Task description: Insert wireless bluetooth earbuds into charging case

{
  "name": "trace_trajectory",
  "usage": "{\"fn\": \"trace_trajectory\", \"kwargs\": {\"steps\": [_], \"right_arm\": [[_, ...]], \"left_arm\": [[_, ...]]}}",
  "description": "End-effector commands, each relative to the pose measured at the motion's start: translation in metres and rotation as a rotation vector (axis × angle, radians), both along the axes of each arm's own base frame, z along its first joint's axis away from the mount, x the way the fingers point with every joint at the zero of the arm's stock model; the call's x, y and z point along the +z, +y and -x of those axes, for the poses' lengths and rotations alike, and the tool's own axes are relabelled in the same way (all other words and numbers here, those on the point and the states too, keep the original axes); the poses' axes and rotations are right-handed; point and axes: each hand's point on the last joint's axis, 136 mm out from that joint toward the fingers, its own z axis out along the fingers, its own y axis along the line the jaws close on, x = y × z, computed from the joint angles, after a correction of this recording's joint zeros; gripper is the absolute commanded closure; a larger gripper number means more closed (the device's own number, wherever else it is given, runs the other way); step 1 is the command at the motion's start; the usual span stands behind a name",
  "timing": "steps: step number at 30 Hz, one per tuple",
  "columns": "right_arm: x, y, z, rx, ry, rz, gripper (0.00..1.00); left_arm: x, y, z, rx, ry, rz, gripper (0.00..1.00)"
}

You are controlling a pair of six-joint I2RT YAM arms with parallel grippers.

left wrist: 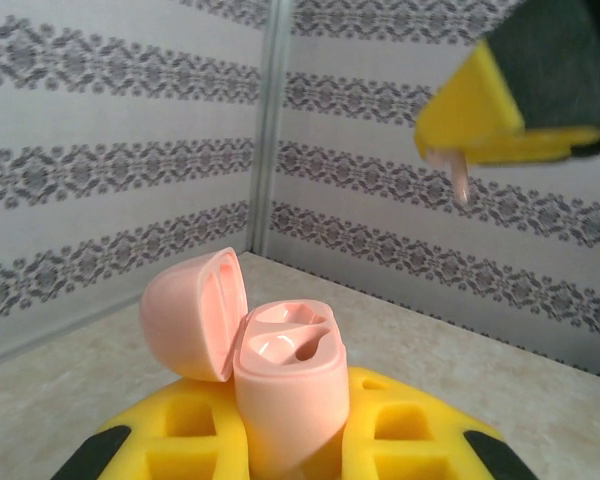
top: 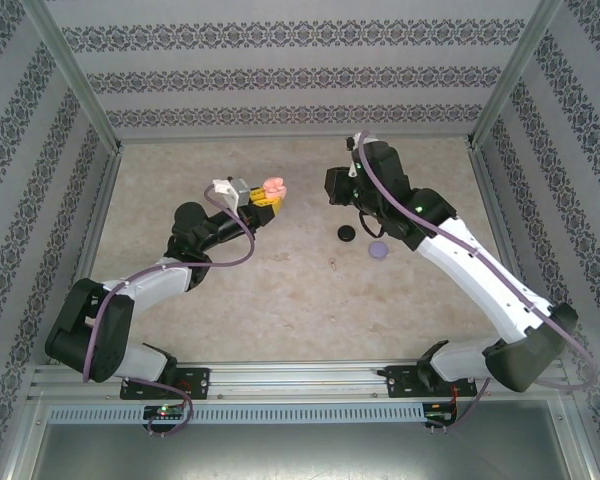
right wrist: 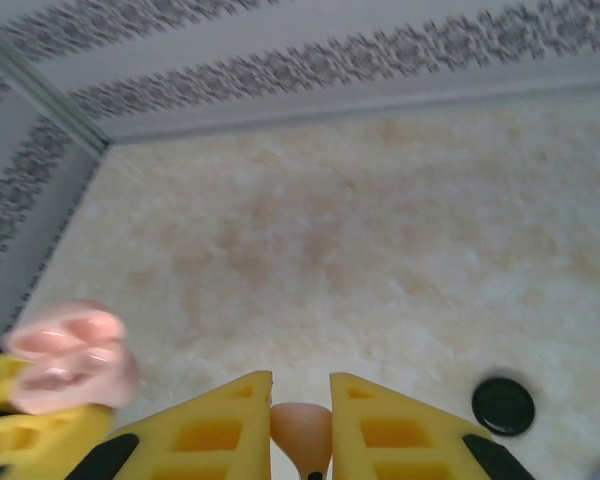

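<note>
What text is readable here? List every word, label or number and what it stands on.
None. The pale pink open charging case, the pale pink earbud and the black round disc case carry no print; the wall's striped pattern is ornament, not lettering.

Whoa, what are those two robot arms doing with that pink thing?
The left hand is holding a pink charging case with its lid flipped open. The right hand pinches a tiny pale pink earbud a little way off from the case, so the earbud is not in yet. A black case and a lilac case sit on the table near the right arm.
</note>
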Motion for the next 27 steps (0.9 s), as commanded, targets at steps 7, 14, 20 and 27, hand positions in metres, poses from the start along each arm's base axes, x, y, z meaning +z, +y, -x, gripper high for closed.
{"fn": "trace_trajectory", "kwargs": {"steps": [7, 14, 20, 27], "right_arm": [[0.058, 0.034, 0.027, 0.199, -0.273, -0.069, 0.82], [0.057, 0.046, 0.037, 0.264, -0.344, -0.065, 0.81], [0.052, 0.056, 0.038, 0.283, -0.370, -0.076, 0.81], [0.042, 0.065, 0.031, 0.281, -0.366, -0.079, 0.82]], "left_arm": [[0.027, -0.030, 0.002, 0.063, -0.259, -0.115, 1.00], [0.036, -0.037, 0.002, 0.100, -0.344, -0.162, 1.00], [0.037, -0.042, 0.004, 0.090, -0.364, -0.183, 1.00], [0.039, -0.046, 0.008, 0.069, -0.363, -0.186, 1.00]]}}
